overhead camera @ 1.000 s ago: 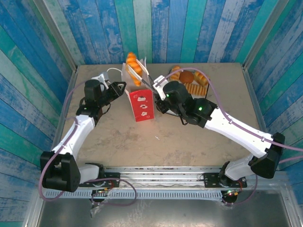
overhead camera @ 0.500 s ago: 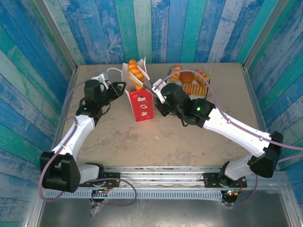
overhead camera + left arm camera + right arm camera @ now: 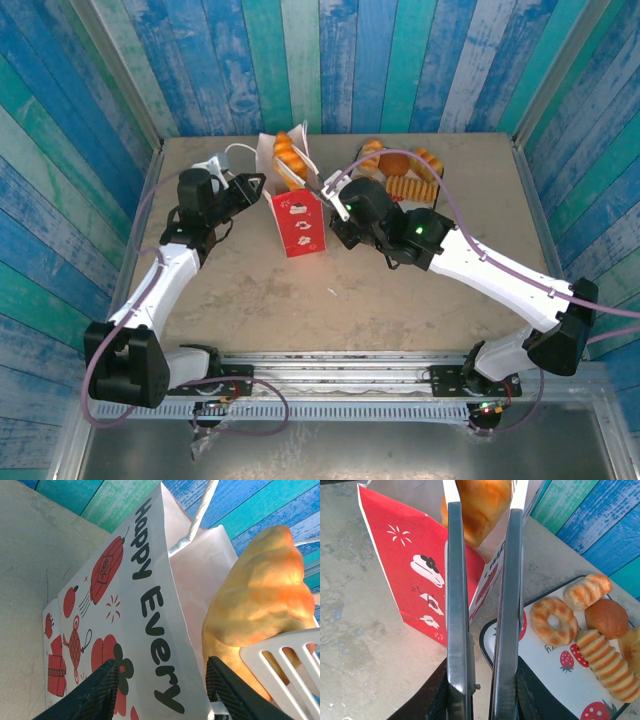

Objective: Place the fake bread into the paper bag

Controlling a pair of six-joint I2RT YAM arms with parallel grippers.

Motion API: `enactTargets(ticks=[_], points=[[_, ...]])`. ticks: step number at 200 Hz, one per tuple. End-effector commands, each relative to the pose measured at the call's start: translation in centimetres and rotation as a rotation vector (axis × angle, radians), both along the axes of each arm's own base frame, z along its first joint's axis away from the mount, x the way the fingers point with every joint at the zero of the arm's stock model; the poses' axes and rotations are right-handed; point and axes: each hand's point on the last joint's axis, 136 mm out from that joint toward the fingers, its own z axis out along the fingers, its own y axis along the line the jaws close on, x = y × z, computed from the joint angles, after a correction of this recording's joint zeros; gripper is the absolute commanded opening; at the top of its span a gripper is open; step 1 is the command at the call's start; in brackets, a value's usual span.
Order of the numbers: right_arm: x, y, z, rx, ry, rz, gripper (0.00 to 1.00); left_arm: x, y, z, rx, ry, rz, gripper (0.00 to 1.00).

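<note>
The bag (image 3: 300, 225) stood upright on the table (image 3: 400, 300), left of middle. The left gripper (image 3: 160, 680) sat at its left wall with a finger on either side; whether it pinched the paper could not be told. The right gripper (image 3: 484, 492), reaching in from the right, was clenched on a pair of tongs that held a croissant (image 3: 477, 505) at the bag's open mouth. Farther right, more bread (image 3: 554, 621) lay on a tray (image 3: 540, 666) just beside the bag.
</note>
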Motion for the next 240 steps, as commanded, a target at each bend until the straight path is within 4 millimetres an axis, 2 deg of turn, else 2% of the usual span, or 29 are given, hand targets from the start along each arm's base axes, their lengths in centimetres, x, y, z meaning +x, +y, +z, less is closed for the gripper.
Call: enactTargets(ticks=[1,81,195,240], points=[[0.2,0.2,2.1,0.049,-0.049,-0.017,0.23,-0.9,0.1,0.8,0.020,-0.022,-0.005,0.50],[0.3,0.4,2.4,0.059,-0.053,-0.016,0.33,-0.9,0.1,0.9,0.022,-0.023,-0.007,0.50],[0.6,0.3,3.3,0.089,-0.067,-0.036,0.42,-1.0,0.0,0.9,0.019,-0.023,-0.011,0.50],[0.4,0.8,5.2,0.147,-0.084,-0.013,0.42,-0.7,-0.1,1.6,0.016,-0.035,-0.016,0.50]])
